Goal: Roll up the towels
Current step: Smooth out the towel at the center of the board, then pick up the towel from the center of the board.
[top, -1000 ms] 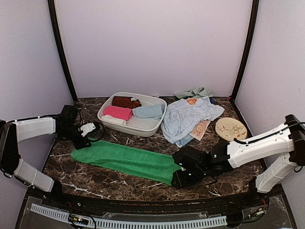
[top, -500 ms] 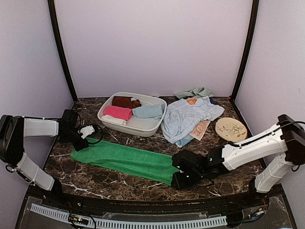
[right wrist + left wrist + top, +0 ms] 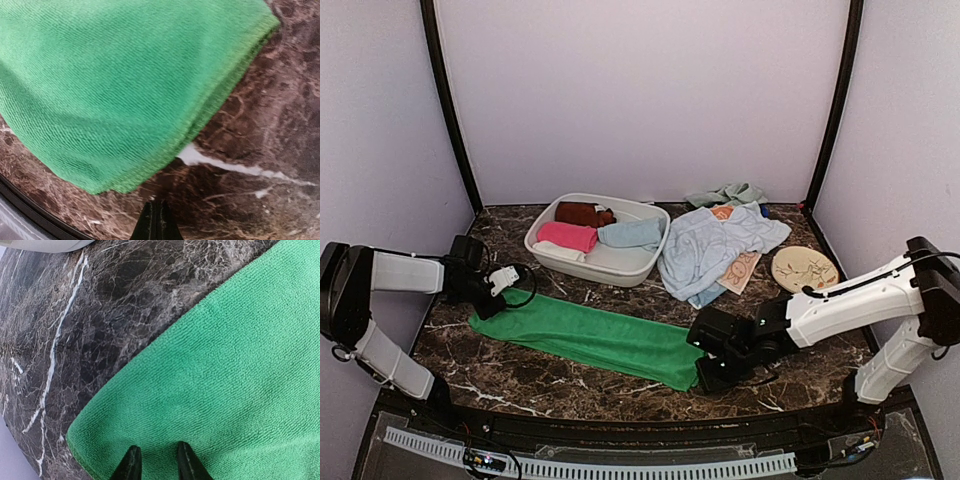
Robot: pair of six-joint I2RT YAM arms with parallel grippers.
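Note:
A bright green towel (image 3: 590,335) lies flat in a long strip across the front of the marble table. My left gripper (image 3: 488,303) stands at its left end; in the left wrist view the gripper (image 3: 157,465) has its two tips a little apart on the green towel (image 3: 225,365), with flat cloth showing between them. My right gripper (image 3: 706,377) is at the strip's right end. In the right wrist view that gripper (image 3: 156,220) is shut with nothing in it, over bare marble just off the folded edge of the green towel (image 3: 125,75).
A white basin (image 3: 620,265) at the back holds rolled pink (image 3: 567,236), brown (image 3: 582,213) and pale blue (image 3: 630,233) towels. A loose pale blue towel (image 3: 715,245) covers a peach printed one (image 3: 741,271). A tan disc (image 3: 804,270) lies at the right. The table's front edge is close to the right gripper.
The right gripper's jaws have closed, and it has shifted a little right, off the towel's end. The left arm has settled slightly lower by the towel's left end.

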